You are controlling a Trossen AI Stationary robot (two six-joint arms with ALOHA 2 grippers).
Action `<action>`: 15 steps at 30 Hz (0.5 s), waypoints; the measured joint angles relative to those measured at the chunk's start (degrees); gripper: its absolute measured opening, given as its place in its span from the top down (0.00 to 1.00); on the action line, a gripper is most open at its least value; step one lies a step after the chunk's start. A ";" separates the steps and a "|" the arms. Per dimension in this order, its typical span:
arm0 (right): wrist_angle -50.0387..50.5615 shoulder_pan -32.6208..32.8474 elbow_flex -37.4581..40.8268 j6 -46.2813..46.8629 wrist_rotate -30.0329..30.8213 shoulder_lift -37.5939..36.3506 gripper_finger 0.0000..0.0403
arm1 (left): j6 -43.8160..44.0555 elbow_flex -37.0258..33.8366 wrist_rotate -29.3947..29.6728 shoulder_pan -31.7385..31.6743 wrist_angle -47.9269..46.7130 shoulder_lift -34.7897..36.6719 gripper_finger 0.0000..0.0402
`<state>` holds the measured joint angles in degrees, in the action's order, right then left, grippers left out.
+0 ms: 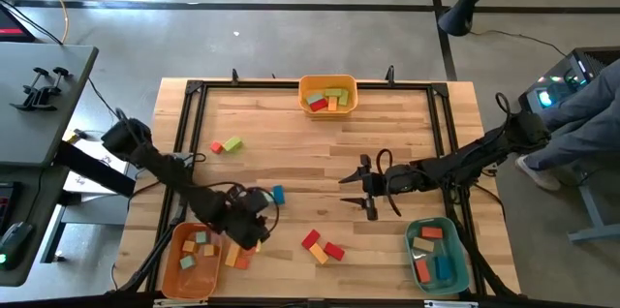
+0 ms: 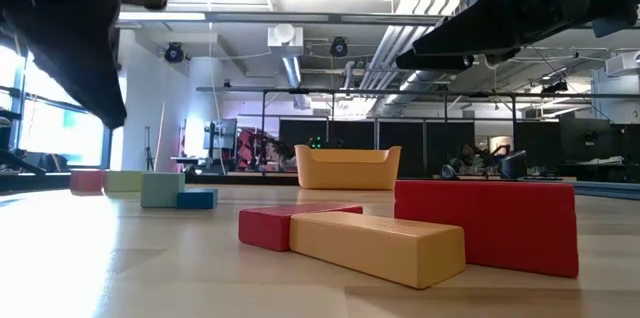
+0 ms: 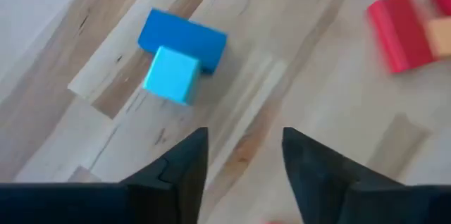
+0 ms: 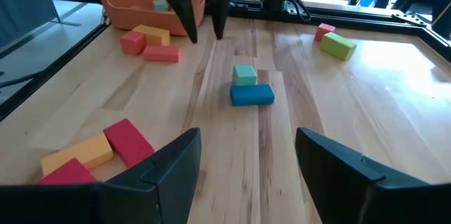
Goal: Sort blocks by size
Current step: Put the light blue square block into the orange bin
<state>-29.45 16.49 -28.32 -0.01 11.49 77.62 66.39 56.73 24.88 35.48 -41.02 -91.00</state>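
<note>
My left gripper [image 1: 258, 219] hangs open and empty just above the table, near a light teal cube [image 3: 171, 75] that touches a blue block [image 3: 184, 35]. Both lie flat on the wood and also show in the high view [image 1: 277, 194]. My right gripper [image 1: 360, 190] is open and empty right of centre, facing that same pair [image 4: 250, 90]. Two red blocks and a yellow one [image 1: 321, 247] lie together near the front edge. A red and a green block [image 1: 225, 145] lie at the far left. Red and yellow blocks [image 4: 149, 43] lie beside the orange bin.
An orange bin [image 1: 192, 260] at the front left, a yellow bin [image 1: 327, 95] at the far middle and a teal bin [image 1: 436, 255] at the front right each hold blocks. A black frame [image 1: 199, 90] rims the table. A person's legs [image 1: 581, 124] show at the right.
</note>
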 joint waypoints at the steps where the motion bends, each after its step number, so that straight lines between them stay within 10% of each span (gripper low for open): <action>1: 0.04 0.00 0.00 0.00 0.00 0.00 0.44 | -0.36 0.00 -0.69 -0.34 -0.73 -0.33 0.55; 15: 0.52 0.00 0.00 -0.28 -0.13 0.00 0.44 | -14.14 -5.32 3.22 -4.95 0.94 -5.26 0.34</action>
<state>-28.93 16.49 -28.32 -0.29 11.35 77.62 52.25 51.41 28.10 30.52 -40.08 -96.26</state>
